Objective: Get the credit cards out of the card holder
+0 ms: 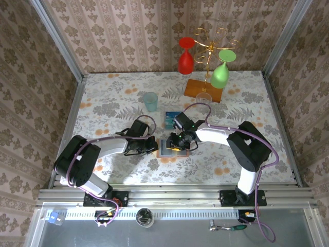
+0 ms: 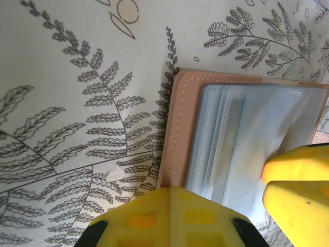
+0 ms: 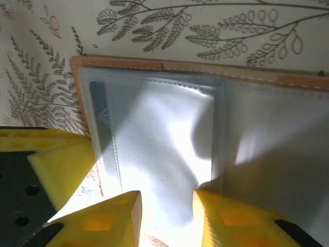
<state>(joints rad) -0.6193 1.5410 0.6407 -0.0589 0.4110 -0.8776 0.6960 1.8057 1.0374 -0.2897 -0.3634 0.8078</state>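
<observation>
So, the left claw [image 2: 172,198] was shut tight with nothing in it. Its tip sat on the tan edge of the card holder [image 2: 177,128] at the bottom of the left wrist view. My guess is it was pinning the thing flat so it couldn't slide.

The right claw [image 3: 167,203] stood partly open, fingers either side of a clear pocket flap, with nothing visibly gripped. It looked lined up to fish inside.

The holder lay open on the worktop [image 1: 103,103] around the centre of the top view. Some credit cards [image 1: 172,117] sat stacked just above it, near the teal tumbler [image 1: 150,101]. Couldn't tell if any were left in the pockets.
</observation>
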